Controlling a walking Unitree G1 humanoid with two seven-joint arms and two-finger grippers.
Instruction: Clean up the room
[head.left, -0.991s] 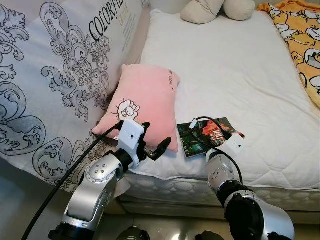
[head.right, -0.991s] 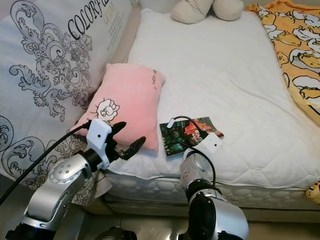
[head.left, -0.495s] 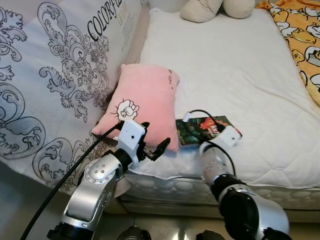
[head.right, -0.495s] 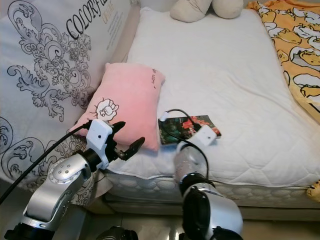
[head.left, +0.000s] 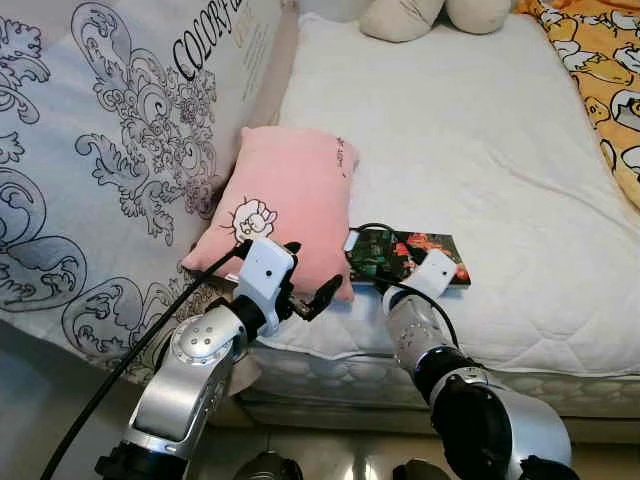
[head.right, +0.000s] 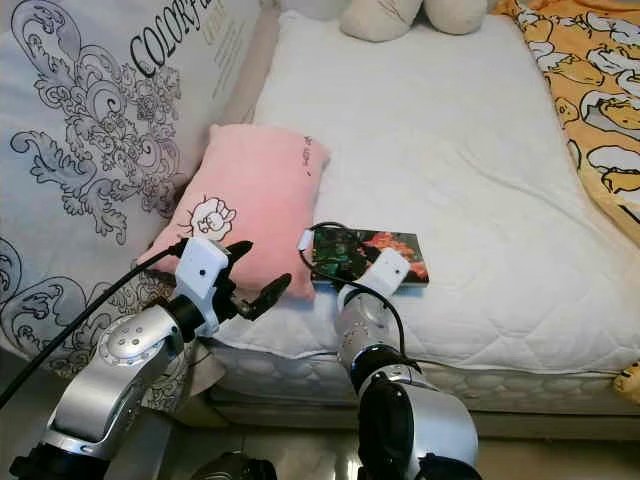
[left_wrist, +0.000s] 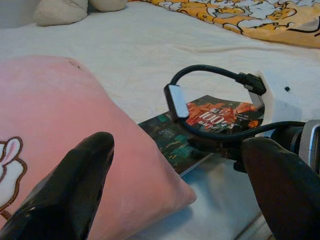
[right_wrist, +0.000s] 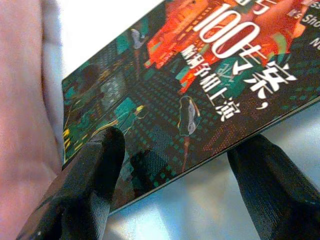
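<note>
Jaws of the right gripper (right_wrist: 165, 185) spread wide, one finger (right_wrist: 87, 180) against the near edge of the book (head.left: 405, 255) and the other off its side over bare sheet, nothing clamped between them. Jaws of the left gripper (head.left: 308, 290) likewise parted, hovering in front of the lower corner of the pink pillow (head.left: 285, 200), holding nothing. Book tilted on the white mattress (head.left: 450, 130) with its near side raised, close to the near edge, dark green and red cover facing up with large white lettering plain in the right wrist view. Just beside the pink pillow, the cover's left end almost under the pillow's corner. Right wrist resting low at the mattress edge directly before the book, black cable (left_wrist: 210, 72) looping up over the cover. Pink pillow tilted, leaning against a big white cushion (head.left: 110, 130) printed with black scrollwork and the word COLORFUL. Small rabbit drawing on the pillow's lower face. Farther up the bed, a beige plush toy (head.left: 430, 15) at the head end. Yellow blanket (head.left: 605, 70) with a cartoon duck pattern draped along the right side of the mattress, well apart from the book.
</note>
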